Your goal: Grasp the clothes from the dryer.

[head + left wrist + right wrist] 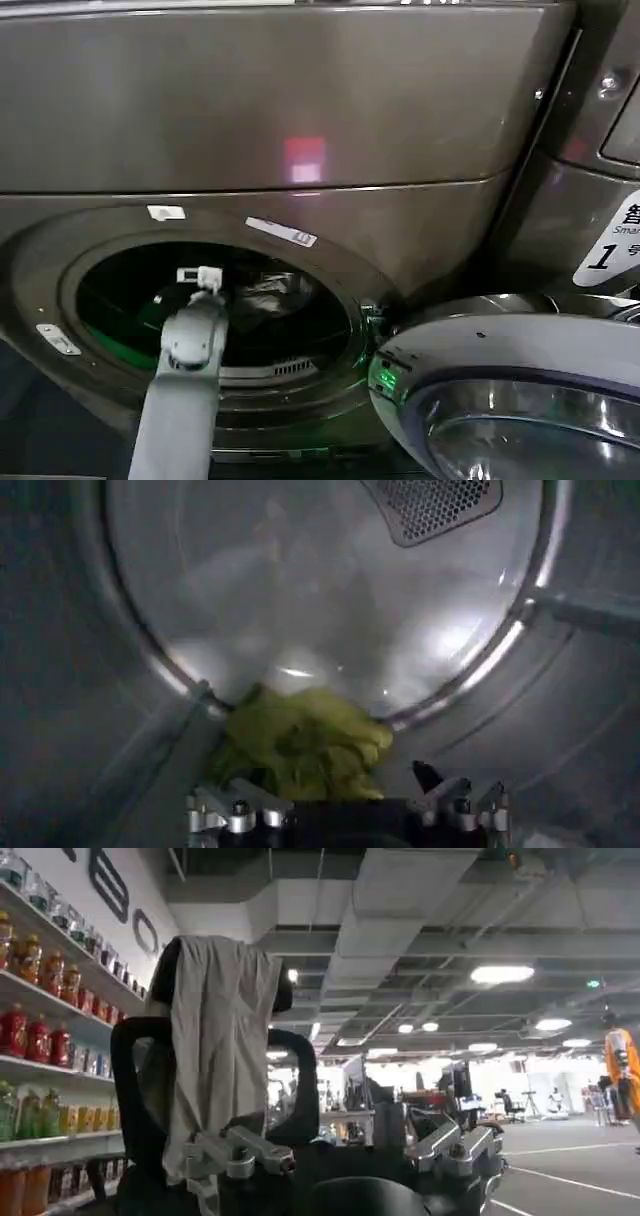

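The bronze-grey dryer [300, 100] stands with its round door [520, 400] swung open to the lower right. My left arm reaches through the drum mouth, and the left gripper [205, 278] is inside. In the left wrist view, the yellow-green piece of clothes [300, 740] lies crumpled on the drum floor. The left gripper [330, 780] is open right at it, jaws spread to either side of the cloth. One black fingertip [425, 775] shows beside it; the other is in front of the cloth. A pale crumpled shape [265, 290] lies deeper in the drum.
The drum's back wall carries a perforated vent [430, 505]. My right gripper [350, 1138] is open and holds nothing, facing a room with a chair [215, 1048] draped in grey cloth and shelves of bottles [40, 1028]. A second machine bearing a "1" sticker [605, 250] stands at right.
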Controlling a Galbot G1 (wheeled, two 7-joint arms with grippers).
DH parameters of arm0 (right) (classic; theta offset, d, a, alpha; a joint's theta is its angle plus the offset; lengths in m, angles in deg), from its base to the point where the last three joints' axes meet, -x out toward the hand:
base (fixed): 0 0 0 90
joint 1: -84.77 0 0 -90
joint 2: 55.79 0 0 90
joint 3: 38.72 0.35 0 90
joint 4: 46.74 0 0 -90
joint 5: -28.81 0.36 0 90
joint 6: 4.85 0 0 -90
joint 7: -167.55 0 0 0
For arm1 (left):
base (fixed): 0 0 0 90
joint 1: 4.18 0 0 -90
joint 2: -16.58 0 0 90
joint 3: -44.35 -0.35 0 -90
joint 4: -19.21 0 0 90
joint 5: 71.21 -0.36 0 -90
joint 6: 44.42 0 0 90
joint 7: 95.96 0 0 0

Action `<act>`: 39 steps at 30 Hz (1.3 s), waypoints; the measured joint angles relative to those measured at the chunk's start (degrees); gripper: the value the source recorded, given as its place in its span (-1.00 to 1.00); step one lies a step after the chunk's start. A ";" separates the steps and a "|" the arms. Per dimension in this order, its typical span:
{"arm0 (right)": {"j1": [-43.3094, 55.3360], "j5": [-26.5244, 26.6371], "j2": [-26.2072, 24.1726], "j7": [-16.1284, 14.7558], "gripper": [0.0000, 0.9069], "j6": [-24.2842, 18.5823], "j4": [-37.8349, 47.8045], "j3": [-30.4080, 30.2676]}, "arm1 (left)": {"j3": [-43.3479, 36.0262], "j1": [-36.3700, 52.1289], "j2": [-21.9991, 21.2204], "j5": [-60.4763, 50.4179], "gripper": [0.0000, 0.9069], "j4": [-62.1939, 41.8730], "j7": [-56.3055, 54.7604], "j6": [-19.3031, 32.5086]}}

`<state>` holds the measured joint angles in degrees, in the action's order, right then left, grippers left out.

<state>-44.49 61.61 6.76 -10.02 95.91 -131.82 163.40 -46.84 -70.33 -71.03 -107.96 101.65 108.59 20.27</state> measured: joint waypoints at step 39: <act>0.88 -1.31 -0.35 -0.43 1.00 -1.17 -0.49 -3.03 | 1.44 18.53 -1.56 -47.36 1.00 -18.86 50.62 39.43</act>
<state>-43.61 60.30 6.41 -10.45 94.74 -132.31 160.37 -45.39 -51.80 -72.59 -155.33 82.78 159.21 59.69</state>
